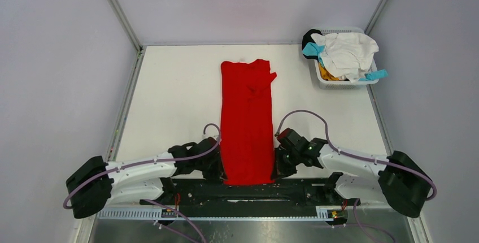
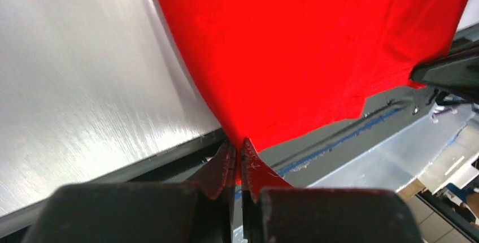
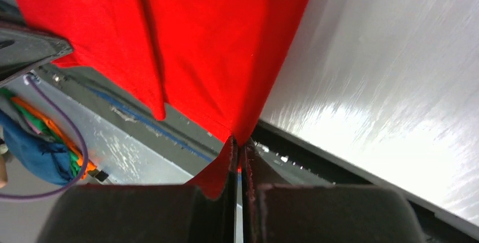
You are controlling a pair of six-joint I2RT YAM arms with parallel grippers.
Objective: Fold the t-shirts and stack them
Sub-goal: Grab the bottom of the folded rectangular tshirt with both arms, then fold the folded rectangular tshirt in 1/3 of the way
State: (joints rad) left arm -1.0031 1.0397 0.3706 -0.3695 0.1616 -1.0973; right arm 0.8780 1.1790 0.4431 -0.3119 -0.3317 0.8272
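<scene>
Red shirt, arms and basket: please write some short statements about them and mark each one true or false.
1. The red shirt lies on the table as a long narrow strip. True.
2. The left fingers are open, away from the red shirt. False: they are shut on its near edge.
3. The right fingers are shut on the red shirt. True.
4. The basket is empty. False: it holds a pile of shirts, with white on top.
5. The basket stands at the far left corner. False: it is at the far right.
</scene>
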